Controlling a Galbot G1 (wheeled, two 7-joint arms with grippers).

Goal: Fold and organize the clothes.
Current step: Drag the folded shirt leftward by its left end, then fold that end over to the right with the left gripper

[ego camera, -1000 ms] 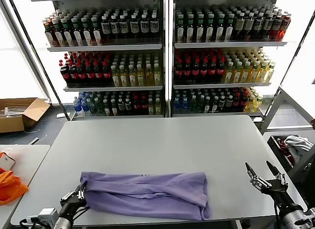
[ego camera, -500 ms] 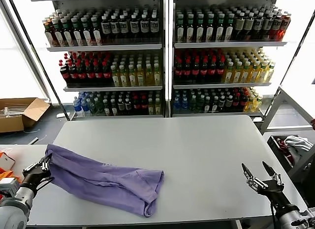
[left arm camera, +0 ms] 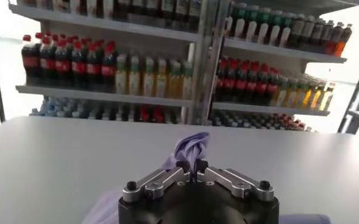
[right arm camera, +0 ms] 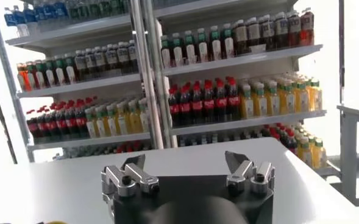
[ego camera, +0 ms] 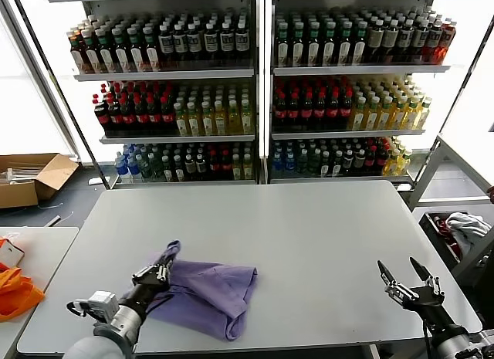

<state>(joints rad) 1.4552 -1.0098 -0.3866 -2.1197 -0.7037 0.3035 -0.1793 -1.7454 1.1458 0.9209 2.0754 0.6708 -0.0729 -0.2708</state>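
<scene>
At table's near edge: left pincer [ego camera: 160,275] clamps T-shirt [ego camera: 208,294] corner; right pincer [ego camera: 407,276] wide open, empty.

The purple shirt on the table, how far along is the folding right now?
Partly done. The purple shirt already lies doubled into a compact bundle at the table's near left part. In hand: the left gripper is shut on a bunched corner of the fabric, lifted above the bundle. Left: laying that corner flat, squaring the loose, rumpled edges and setting the shirt aside. The right gripper waits open at the near right edge.
</scene>
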